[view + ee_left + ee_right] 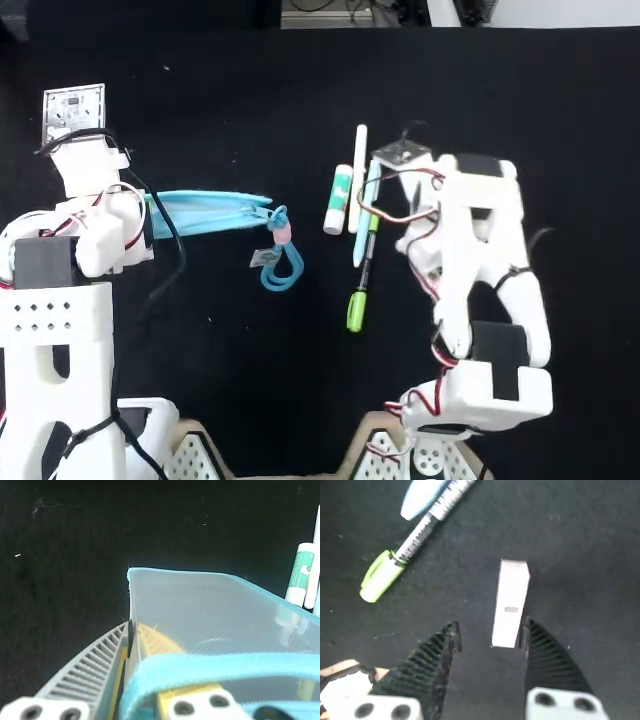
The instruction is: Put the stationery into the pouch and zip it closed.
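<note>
Right gripper [490, 627], jaws wide, straddles white rectangular block [511, 600] off-centre; closing may flick it away. Left gripper [130, 640] clamps blue-trimmed mesh pouch [210, 610].

My left arm [60, 300] reaches forward. Its left gripper [132, 640] is clamped on the edge of the pouch [210, 610], which runs on ahead of the fingertips. My right arm [480, 270] is stretched forward, wrist bent down, right gripper [490, 627] spread wide, tips pointing downward.
</note>
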You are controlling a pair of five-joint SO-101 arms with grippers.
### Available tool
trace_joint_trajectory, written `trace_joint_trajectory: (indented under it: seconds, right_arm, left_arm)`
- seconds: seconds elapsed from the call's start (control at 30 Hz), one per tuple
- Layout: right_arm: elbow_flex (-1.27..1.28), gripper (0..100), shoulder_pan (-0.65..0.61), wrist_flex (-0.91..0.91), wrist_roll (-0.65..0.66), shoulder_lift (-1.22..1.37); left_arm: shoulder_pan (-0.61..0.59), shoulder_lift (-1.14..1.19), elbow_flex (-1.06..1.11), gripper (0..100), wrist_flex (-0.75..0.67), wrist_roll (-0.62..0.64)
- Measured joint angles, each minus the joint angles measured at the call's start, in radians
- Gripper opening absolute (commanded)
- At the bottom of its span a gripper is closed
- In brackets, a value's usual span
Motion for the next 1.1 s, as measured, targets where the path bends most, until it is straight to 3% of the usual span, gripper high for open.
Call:
trace_joint_trajectory:
  seconds: [0.2, 0.5, 0.87, 0.93, 1.0, 1.1]
  right_arm:
    - [-0.041, 19.4, -0.046, 0.005, 0.087, 0.035]
    - [-0.23, 19.3, 0.034, 0.005, 0.12, 0.278]
    - [-0.242, 19.1, 0.037, 0.005, 0.16, 0.393]
    - [-0.253, 14.8, 0.037, 0.005, 0.161, 0.408]
    - [-0.264, 0.7, 0.038, 0.005, 0.163, 0.416]
    - [-0.273, 0.6, 0.048, 0.003, 0.163, 0.419]
  left_arm:
    - [0.0, 0.0, 0.0, 3, 0.0, 0.0]
    - [0.002, 0.0, 0.0, 3, 0.0, 0.0]
    - [0.002, 0.0, 0.0, 3, 0.0, 0.0]
    - [0.002, 0.0, 0.0, 3, 0.0, 0.0]
    - [0.002, 0.0, 0.0, 3, 0.0, 0.0]
    - [0.002, 0.0, 0.0, 3, 0.0, 0.0]
